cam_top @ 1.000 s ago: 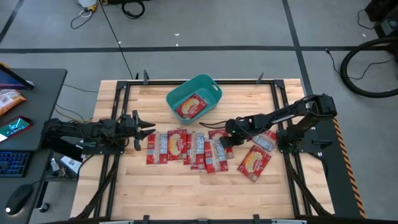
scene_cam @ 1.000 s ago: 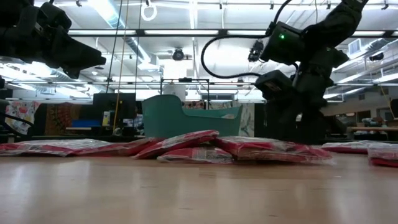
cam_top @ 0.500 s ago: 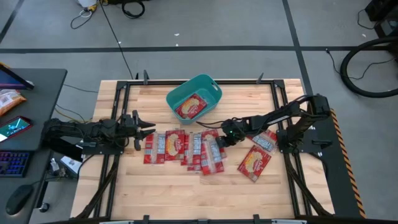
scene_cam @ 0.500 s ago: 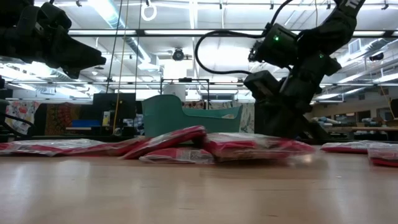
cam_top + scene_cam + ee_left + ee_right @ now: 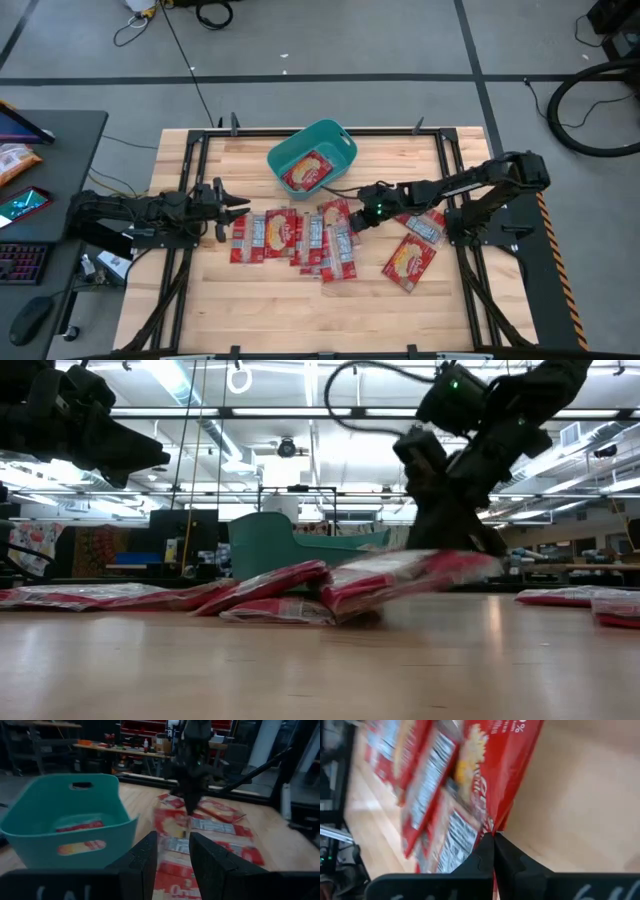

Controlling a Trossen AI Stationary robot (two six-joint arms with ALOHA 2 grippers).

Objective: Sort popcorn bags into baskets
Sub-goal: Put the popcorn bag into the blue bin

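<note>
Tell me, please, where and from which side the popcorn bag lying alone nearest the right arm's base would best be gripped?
That popcorn bag lies flat and tilted, apart from the row. Probably best to pinch its short edge nearest the right gripper, coming from above at a low angle: a flat packet offers only thin edges, and that end is clear of neighbours.

Right claw (image 5: pixel 445 540) pinches the edge of a red popcorn bag (image 5: pixel 400 575), tilting it up off the bench (image 5: pixel 320 670) just in front of the teal basket (image 5: pixel 300 545), more red bags (image 5: pixel 150 597) heaped low beside it.
</note>
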